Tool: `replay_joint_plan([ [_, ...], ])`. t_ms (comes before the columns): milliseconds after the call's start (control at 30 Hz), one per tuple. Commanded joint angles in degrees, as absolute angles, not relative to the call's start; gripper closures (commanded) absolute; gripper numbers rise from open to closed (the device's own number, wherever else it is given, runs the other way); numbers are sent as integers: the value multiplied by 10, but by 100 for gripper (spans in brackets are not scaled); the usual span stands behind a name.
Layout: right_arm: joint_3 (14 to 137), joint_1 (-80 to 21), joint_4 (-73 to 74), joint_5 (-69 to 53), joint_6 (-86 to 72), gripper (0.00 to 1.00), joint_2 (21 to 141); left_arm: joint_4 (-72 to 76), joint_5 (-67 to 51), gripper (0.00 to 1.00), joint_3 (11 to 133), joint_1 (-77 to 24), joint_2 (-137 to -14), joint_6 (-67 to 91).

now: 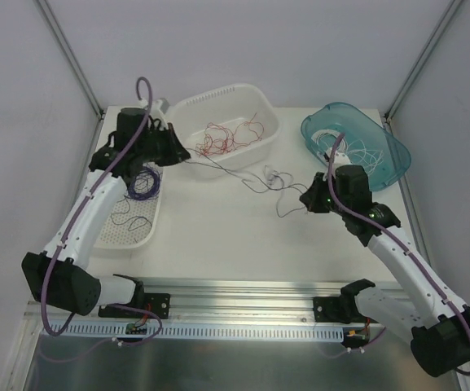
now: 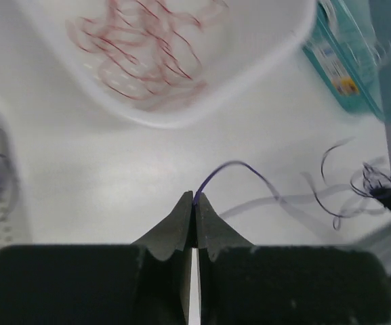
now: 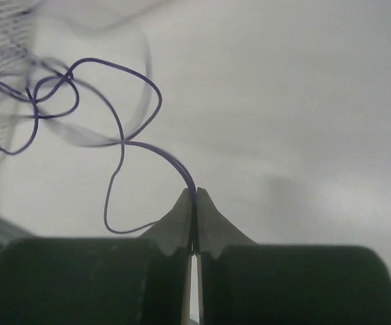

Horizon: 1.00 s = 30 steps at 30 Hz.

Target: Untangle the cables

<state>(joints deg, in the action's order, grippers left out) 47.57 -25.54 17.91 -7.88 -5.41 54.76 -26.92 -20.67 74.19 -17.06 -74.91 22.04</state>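
L end effector (image 2: 195, 200): jaws together, clamped on a purple wire (image 2: 239, 166) that arcs off the tips toward the worktop's right side. R end effector (image 3: 194, 198): jaws together too, clamped on purple wire that loops & crosses itself just ahead of the tips. Top view: a thin dark line runs between the two across mid-worktop, w/ a small snarl (image 1: 274, 186) about halfway. One strand or two hooked together, can't tell. A pale bit (image 1: 268, 172) sits at the snarl, prob. blurred loops of purple wire.

Other cables lie by colour:
- red wires (image 1: 230, 137) in white bin (image 1: 187, 106), far edge, centre
- white wires (image 1: 369, 155) in teal bin (image 1: 397, 163), far right corner
- purple bunch (image 1: 143, 183) in tray (image 1: 141, 236), left edge

Step, as I read it: pulling purple free of the snarl, both ends pinched. Task looks well along; the mid-worktop clump seems the last of it.

Next move calls for spreading the arms slowly, watching the loops near R so they slip open, not cinch. Once free, purple prob. goes to the tray. Risk: the fine wire slips from the tips or drags the snarl along.
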Motion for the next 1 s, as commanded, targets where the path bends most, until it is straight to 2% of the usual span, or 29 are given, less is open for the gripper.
replay_joint_plan([
  [0, 451, -189, 344, 40, -104, 99, 540, -299, -42, 100, 804, -91, -704, 185],
  [100, 452, -167, 353, 41, -112, 97, 533, -320, -12, 100, 833, -77, -702, 173],
  [233, 471, -167, 355, 19, -96, 91, 540, -320, -48, 100, 845, -77, -702, 168],
  [367, 474, -165, 359, 12, -93, 90, 549, -321, -47, 100, 847, -77, -692, 164],
  [433, 471, -167, 358, 17, -90, 86, 554, -323, -52, 100, 860, -77, -688, 164],
  [533, 476, -166, 375, 31, -91, 69, 571, -327, -80, 100, 889, -77, -688, 168],
  [567, 483, -166, 391, 48, -97, 53, 586, -330, -93, 100, 904, -77, -688, 170],
  [667, 491, -169, 403, 73, -99, 38, 604, -333, -110, 100, 925, -77, -686, 171],
  [800, 502, -188, 340, 10, -62, 36, 604, -332, -175, 100, 914, -77, -683, 172],
  [967, 551, -276, 279, -46, -41, 36, 666, -332, -202, 100, 854, -78, -669, 181],
])
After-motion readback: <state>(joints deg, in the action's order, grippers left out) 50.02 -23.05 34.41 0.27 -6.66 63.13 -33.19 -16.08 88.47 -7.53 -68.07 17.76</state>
